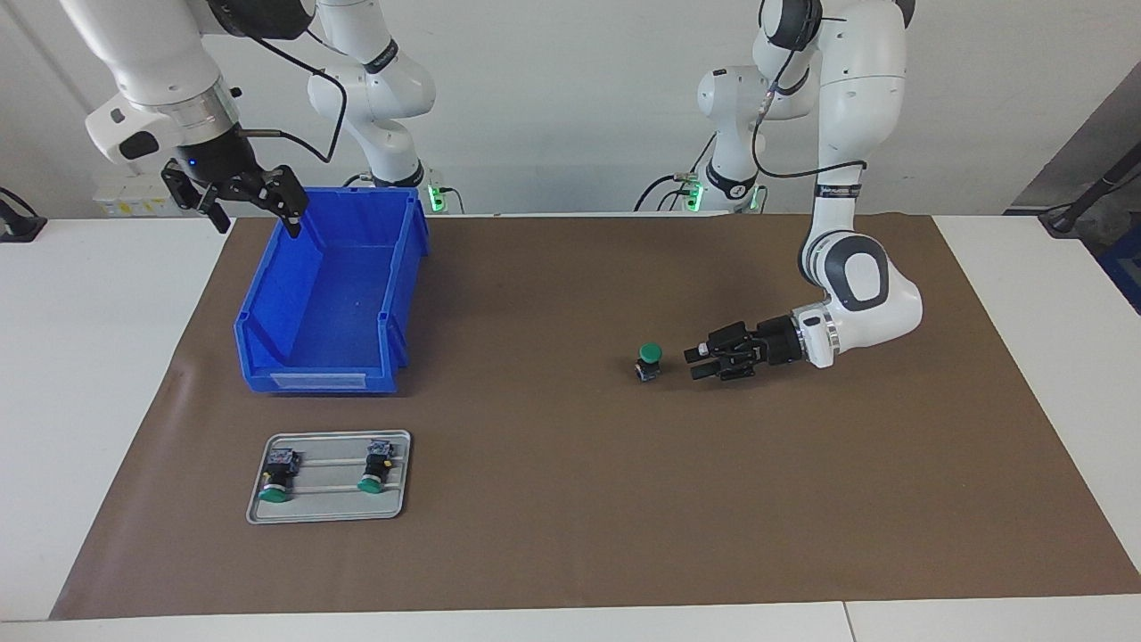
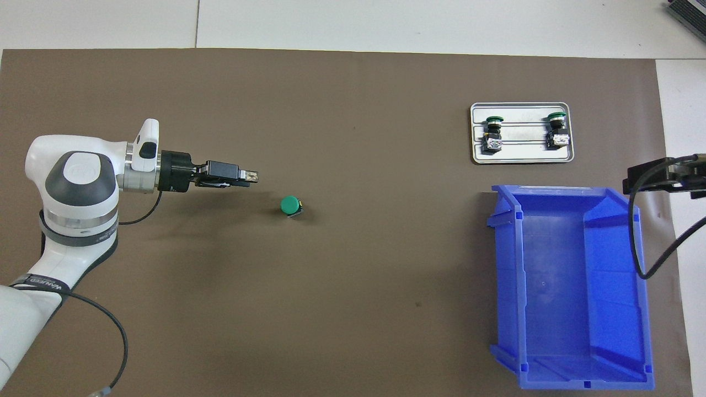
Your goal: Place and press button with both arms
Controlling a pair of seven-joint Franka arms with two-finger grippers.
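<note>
Button (image 1: 650, 358): upright on counter (image 1: 553, 535), green cap up, just beside left hand (image 1: 694, 363), fingers partly open. Likely light, rigid, top-heavy; grip black body below cap. Right hand (image 1: 258, 198), spread, waits above blue bin (image 1: 267, 312).

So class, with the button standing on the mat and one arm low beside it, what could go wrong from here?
1. The button stands upright on its small block, free on the mat. A sideways nudge from the left end effector, low beside it, could tip it.
2. The right end effector hangs over the blue bin's rim, well away. A press that comes down off-centre may topple the unsupported button.
</note>
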